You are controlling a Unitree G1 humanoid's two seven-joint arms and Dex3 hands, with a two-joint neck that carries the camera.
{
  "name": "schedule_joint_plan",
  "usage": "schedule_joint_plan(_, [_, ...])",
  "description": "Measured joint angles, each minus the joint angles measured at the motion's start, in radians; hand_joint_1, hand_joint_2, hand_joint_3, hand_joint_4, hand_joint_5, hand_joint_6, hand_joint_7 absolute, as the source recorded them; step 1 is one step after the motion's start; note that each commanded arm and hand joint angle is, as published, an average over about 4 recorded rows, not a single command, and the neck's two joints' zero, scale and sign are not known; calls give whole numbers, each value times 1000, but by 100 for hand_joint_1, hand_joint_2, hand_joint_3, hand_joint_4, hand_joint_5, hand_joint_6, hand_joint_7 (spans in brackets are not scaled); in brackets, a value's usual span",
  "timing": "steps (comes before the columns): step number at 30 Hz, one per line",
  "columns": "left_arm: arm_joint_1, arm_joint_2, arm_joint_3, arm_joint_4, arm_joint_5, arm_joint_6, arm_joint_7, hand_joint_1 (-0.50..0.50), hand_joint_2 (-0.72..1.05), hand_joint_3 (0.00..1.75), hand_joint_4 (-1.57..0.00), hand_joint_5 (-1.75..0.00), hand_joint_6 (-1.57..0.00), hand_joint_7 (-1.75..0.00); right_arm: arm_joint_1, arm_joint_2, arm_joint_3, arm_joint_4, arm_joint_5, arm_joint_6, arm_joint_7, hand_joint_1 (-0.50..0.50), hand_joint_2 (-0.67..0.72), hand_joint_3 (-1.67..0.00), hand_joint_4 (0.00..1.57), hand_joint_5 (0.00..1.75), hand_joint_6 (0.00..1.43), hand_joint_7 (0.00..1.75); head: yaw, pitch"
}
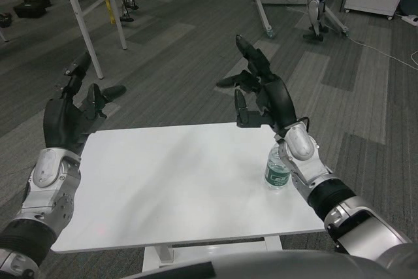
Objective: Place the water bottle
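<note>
Water bottle (277,169) upright on table (176,181)

The robot has two forearms with silver metal shells and smooth, rounded covers. Each wrist carries a silver oval cap with a small dark screw hole in it. Nearer to the elbow, each arm has a black ribbed band, and then a wider silver-grey segment. The left hand (68,119) is black, with thick jointed fingers and a matte palm. The right hand (264,96) is black too, made of blocky segments. A thin dark cable runs beside the right wrist.
</note>
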Motion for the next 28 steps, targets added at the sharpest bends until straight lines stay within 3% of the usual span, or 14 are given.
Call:
schedule_joint_plan(3, [0,0,0,0,0,0,0,-47,105,79,-71,-72,-26,-21,0,0,0,0,0,0,-1,-42,-60,-159,111,136,3,14,-2,0])
schedule_joint_plan(14, [0,0,0,0,-1,0,0,-48,105,79,-71,-72,-26,-21,0,2,0,0,0,0,-2,-42,-59,-155,94,136,0,14,-2,-6])
schedule_joint_plan(24, [0,0,0,11,-1,0,0,-47,105,79,-71,-72,-26,-21,0,2,0,14,0,0,-2,-42,-56,-159,92,136,0,14,-3,-14])
schedule_joint_plan(28, [-1,0,0,23,-2,0,0,-46,105,79,-71,-72,-26,-21,-2,2,0,18,0,0,-2,-38,-52,-159,67,110,0,14,-4,-16])
